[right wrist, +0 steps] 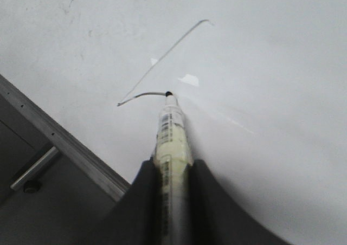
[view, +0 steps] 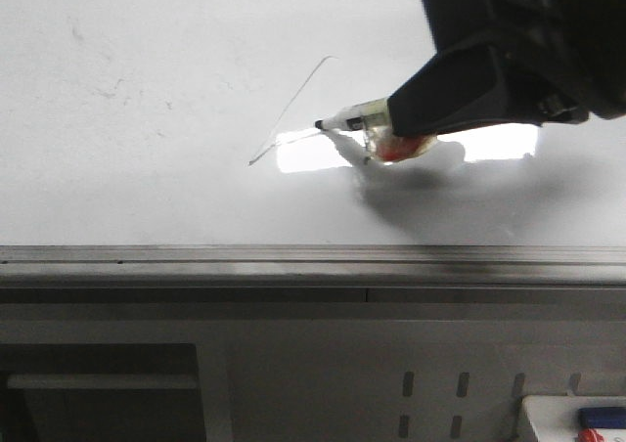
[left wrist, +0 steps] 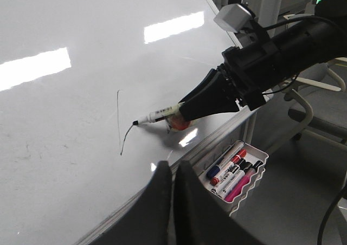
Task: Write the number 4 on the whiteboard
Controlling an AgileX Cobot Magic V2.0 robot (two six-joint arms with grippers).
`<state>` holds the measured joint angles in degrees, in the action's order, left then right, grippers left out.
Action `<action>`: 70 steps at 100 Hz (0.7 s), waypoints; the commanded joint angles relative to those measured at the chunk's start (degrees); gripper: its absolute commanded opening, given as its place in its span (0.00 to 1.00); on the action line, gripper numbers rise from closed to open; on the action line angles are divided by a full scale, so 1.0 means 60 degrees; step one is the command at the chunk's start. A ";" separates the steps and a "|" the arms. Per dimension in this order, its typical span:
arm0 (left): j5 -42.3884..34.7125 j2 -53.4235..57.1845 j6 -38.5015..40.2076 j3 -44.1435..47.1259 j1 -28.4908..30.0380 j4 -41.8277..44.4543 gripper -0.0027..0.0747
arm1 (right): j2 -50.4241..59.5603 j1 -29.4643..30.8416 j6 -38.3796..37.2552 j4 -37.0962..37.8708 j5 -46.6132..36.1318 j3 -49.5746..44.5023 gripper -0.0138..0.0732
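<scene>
My right gripper (right wrist: 172,174) pinches the marker (right wrist: 172,131) low and slanted so its tip meets the whiteboard (view: 147,168), partway along the crossbar of the number 4 (right wrist: 162,58), while my left gripper (left wrist: 172,172), jaws nearly together, idles clear.

Right arm (left wrist: 282,50): matte black, blocky housing tapering into a wedge-shaped right gripper (left wrist: 187,110) with two smooth black fingers (right wrist: 142,201). A light grey box-shaped camera module (left wrist: 234,16) sits atop the wrist; black cables (left wrist: 295,82) loop beneath. Left gripper (left wrist: 172,201): two dark, flat, tapering fingers at lower centre.
</scene>
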<state>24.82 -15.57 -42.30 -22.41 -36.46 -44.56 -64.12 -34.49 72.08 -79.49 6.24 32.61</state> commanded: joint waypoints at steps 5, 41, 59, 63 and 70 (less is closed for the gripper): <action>-0.0508 -0.0084 0.0089 -0.0299 0.0023 -0.0298 0.01 | 0.0452 0.0510 -0.0030 -0.0600 -0.1296 -0.0152 0.11; -0.0508 -0.0084 0.0089 -0.0299 0.0023 -0.0298 0.01 | 0.0686 0.0753 -0.0030 -0.0810 -0.1748 -0.0303 0.11; -0.0508 -0.0084 0.0089 -0.0299 0.0023 -0.0298 0.01 | 0.1231 0.0714 0.0055 -0.0810 -0.0189 0.0224 0.11; -0.0508 -0.0084 0.0089 -0.0299 0.0023 -0.0298 0.01 | 0.1322 0.0714 0.0069 -0.0810 0.0241 0.0421 0.11; -0.0508 -0.0084 0.0089 -0.0299 0.0023 -0.0298 0.01 | 0.1367 0.0714 0.0069 -0.0750 0.0640 0.0819 0.11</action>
<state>24.82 -15.57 -42.30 -22.41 -36.46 -44.56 -57.57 -30.45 72.08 -83.40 6.66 33.25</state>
